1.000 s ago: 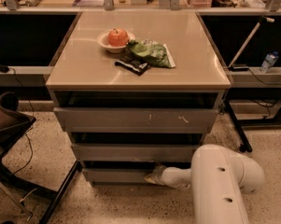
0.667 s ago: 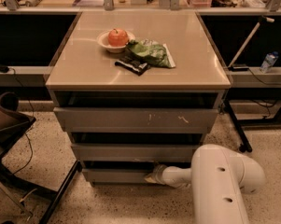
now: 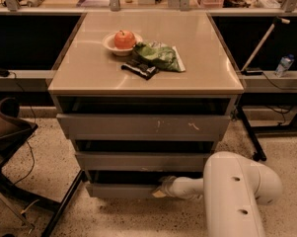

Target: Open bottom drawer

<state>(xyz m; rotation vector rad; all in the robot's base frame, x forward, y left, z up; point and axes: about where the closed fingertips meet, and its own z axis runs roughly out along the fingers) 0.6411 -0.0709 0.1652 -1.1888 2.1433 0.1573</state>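
The gripper (image 3: 160,189) sits low in the frame, a little right of centre, its tip against the upper edge of the bottom drawer (image 3: 121,190). Whether it is closed on that edge or open cannot be told. The drawer's plain grey front is the lowest of the stack, just above the speckled floor, with a dark gap showing above it.

From the gripper a pale wrist runs right into the thick white arm (image 3: 237,191), which fills the lower right corner.

Compared with a second ago, almost nothing differs. The gripper is at the same spot on the drawer's edge, the arm lies in the same pose, but the bottom front has come out a little further. The things on top have not moved.

There are three drawers. Above the bottom one are the middle drawer (image 3: 138,160) and the top drawer (image 3: 138,126), which bears white scratch marks.

On the desk (image 3: 202,58), in the upper middle of the frame, there are:
- one bowl (image 3: 108,43)
- one red fruit (image 3: 124,39) lying in the bowl
- one green bag (image 3: 158,56) just right of the bowl
- one dark packet (image 3: 138,69) touching the bag's lower left edge

One bottle (image 3: 284,64) stands at the far right edge, and one chair (image 3: 7,127) is at the left edge.
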